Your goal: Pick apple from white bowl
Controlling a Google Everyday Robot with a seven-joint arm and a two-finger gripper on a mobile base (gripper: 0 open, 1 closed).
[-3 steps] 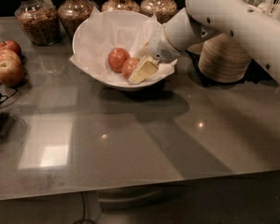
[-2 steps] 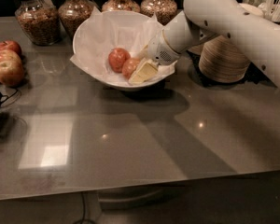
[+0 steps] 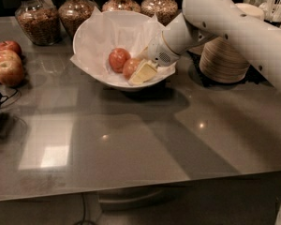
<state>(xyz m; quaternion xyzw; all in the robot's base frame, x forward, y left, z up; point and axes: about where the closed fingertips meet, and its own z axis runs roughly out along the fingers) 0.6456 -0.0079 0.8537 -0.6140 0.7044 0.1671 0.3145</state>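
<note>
- My gripper (image 3: 141, 72) is down inside the white bowl (image 3: 91, 36), on its right side. The arm reaches in from the right.
- The apple (image 3: 129, 66) lies low in the bowl on the crumpled paper lining. It is touching or just beside the darker red apple (image 3: 118, 59) to its left.
- The gripper sits right against the target apple's front-right side and partly covers it.
- I can't tell whether the gripper is clamped on the apple or only resting beside it.
- Done, by my read: the approach and the drop into the bowl.
- Not done: the apple isn't lifted and rests in the bowl.
- Left: secure the grasp, then raise the apple clear of the rim without dragging the paper or the second apple.
- The apples (image 3: 7, 60) at the left of the table (image 3: 131, 144) and the stacked beige bowls (image 3: 225, 57) aren't involved.
</note>
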